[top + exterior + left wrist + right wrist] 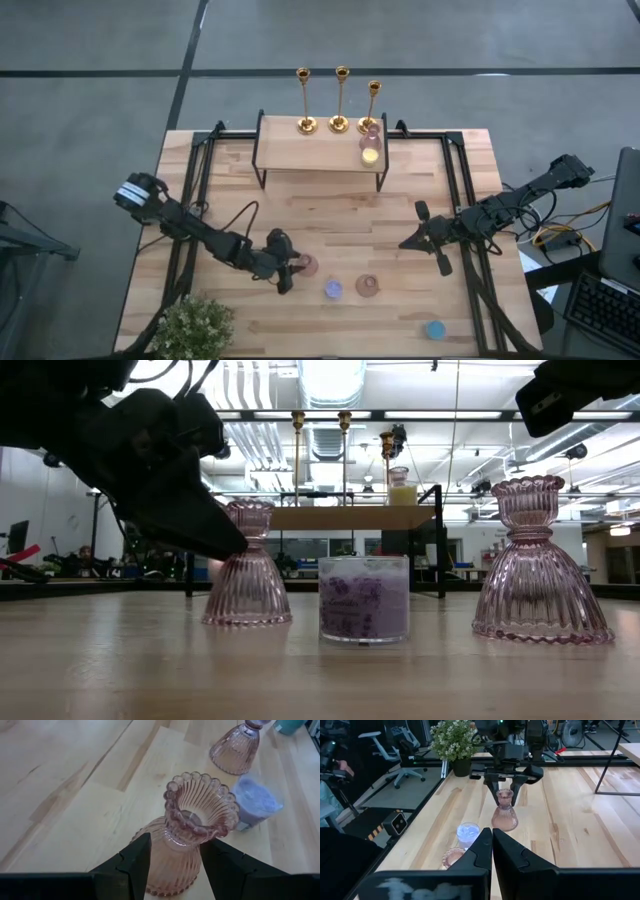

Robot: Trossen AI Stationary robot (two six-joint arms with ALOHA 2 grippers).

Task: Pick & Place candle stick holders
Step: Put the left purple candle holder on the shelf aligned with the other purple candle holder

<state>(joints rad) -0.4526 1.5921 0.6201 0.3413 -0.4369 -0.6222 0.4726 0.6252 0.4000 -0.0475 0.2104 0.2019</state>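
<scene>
Three gold candle stick holders [339, 100] stand on their round bases at the far edge of a raised wooden shelf [320, 155]. A pink ribbed glass holder [192, 827] stands upright on the table at near left. My left gripper [175, 845] is open around it, one finger on each side of its narrow neck, with gaps showing in the left wrist view [505, 795]. My right gripper [492, 845] hangs shut above the table's right half [412, 240], holding nothing.
A purple candle in a glass [333, 290] and a second pink holder [367, 286] stand just right of the first. A blue candle [434, 329] sits near the front edge and a potted plant [195, 325] at the front left. The shelf also bears a pink holder [371, 130] and a yellow candle [370, 155].
</scene>
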